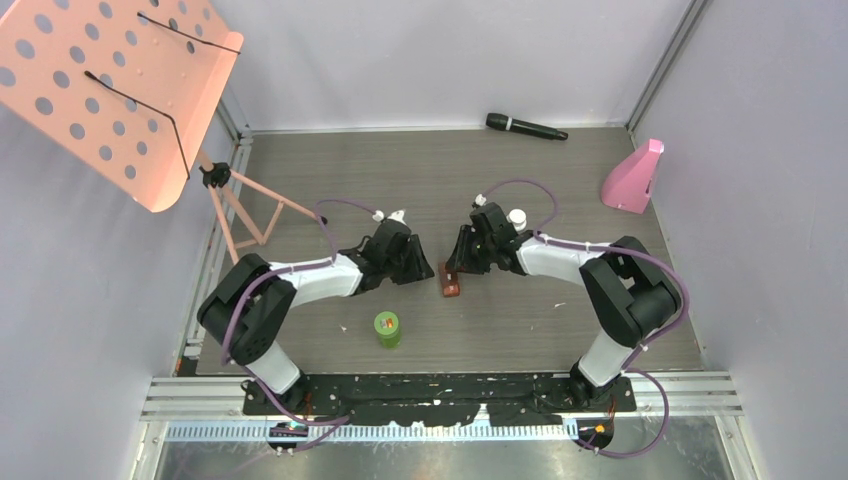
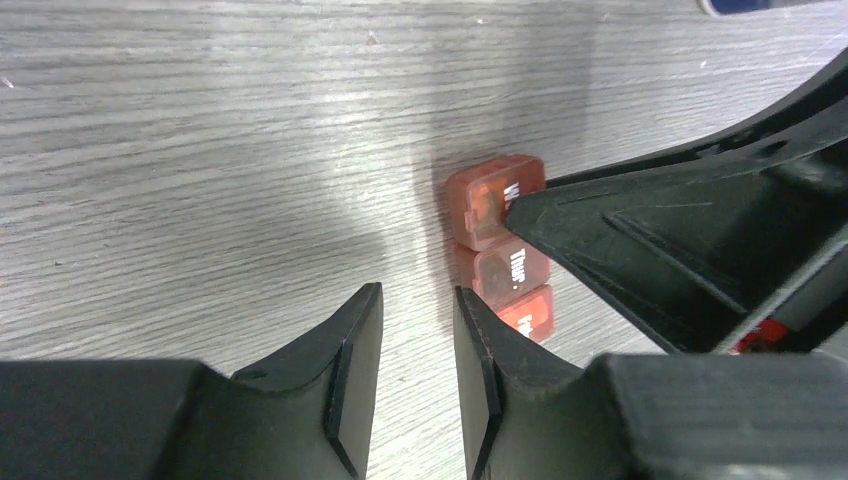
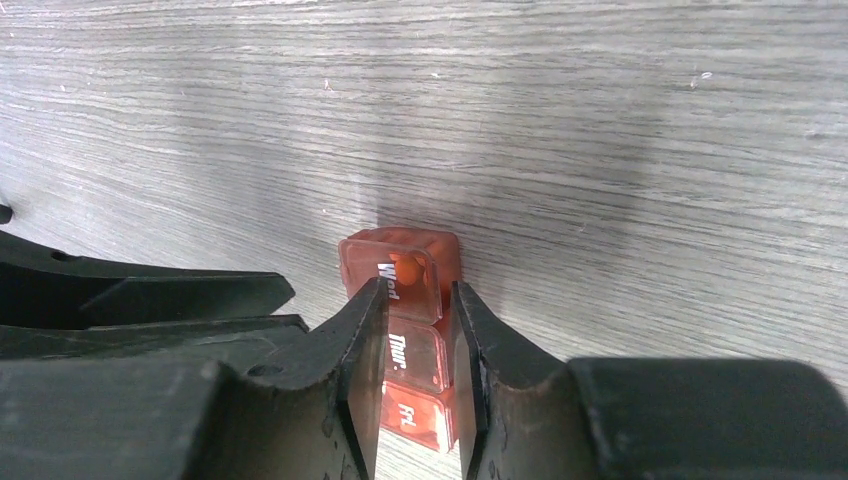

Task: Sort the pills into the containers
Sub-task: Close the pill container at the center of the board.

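A small translucent orange-brown case lies on the wood-grain table between both arms, its lids marked Wed, Thur and Fri. Something orange shows through the Wed lid. My right gripper straddles the case with a finger against each long side, shut on it. In the left wrist view one of its fingers touches the case at the Wed end. My left gripper stands just left of the case, narrowly open with bare table between its fingers. The green-lidded bottle stands upright nearer the arm bases.
A black microphone lies at the back edge. A pink wedge-shaped object stands at the back right. A pink perforated music stand overhangs the back left, with its tripod legs on the table.
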Tool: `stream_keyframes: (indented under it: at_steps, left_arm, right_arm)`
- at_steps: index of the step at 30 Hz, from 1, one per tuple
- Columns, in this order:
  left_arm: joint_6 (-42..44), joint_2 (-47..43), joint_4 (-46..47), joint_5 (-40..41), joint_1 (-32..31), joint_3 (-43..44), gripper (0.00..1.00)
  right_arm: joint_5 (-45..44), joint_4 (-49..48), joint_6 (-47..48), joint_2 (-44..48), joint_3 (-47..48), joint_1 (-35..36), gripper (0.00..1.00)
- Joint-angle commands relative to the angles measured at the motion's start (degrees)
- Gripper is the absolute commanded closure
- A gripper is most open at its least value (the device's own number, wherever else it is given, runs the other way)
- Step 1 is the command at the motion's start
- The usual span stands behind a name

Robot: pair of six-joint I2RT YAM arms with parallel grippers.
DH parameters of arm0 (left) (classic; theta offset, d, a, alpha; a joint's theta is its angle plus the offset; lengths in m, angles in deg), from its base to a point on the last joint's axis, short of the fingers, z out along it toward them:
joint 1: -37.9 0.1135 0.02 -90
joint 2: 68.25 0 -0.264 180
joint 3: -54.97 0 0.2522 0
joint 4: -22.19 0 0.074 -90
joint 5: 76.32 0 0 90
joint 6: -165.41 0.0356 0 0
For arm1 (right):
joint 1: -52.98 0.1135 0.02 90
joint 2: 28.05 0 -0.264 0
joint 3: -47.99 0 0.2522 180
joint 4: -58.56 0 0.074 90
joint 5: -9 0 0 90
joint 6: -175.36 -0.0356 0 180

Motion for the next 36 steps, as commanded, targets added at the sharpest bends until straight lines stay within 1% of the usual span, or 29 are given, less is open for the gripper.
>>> stream_keyframes:
  at_steps: [1, 5, 10, 17, 21, 24, 28, 31, 36]
  left_arm:
    - [-2.4, -2.9, 1.1, -2.5, 1.4, 1.0, 0.66]
    - [-6.4, -1.4, 6.0, -6.3, 3.0, 0.7, 0.65]
    - [-7.3, 1.7, 7.9, -8.4, 3.1, 2.1, 0.66]
    - [-8.9, 4.6, 6.0, -6.2, 3.0, 3.3, 0.69]
    - [-9.9, 5.3, 8.6, -5.8, 3.0, 2.4, 0.69]
    - [-9.6, 5.4, 9.4, -5.7, 3.0, 2.4, 0.66]
    - [-9.8, 5.3, 9.9, -4.1, 3.0, 2.2, 0.59]
    - [-10.2, 5.5, 9.1, -3.2, 3.1, 2.5, 0.58]
    - [-11.7, 5.9, 9.9, -2.1, 3.1, 2.2, 0.65]
  right_arm:
    - [-4.5, 10.5, 4.0, -4.7, -2.1, -0.3, 0.83]
    - [-3.9, 10.5, 4.1, -5.1, -1.7, -0.3, 0.83]
    - [-3.5, 10.5, 4.0, -5.5, -1.6, -0.3, 0.83]
    - [-2.8, 10.2, 3.7, -6.0, -1.5, -0.3, 0.84]
    - [-2.5, 10.1, 3.7, -6.1, -1.7, -0.3, 0.85]
    - [-2.4, 10.1, 3.8, -6.2, -1.8, -0.3, 0.84]
    - [-2.3, 10.1, 3.8, -6.3, -2.0, -0.4, 0.85]
    - [-2.2, 10.0, 3.8, -6.5, -2.0, -0.4, 0.85]
    - [-2.0, 9.5, 3.8, -6.8, -2.5, -0.4, 0.85]
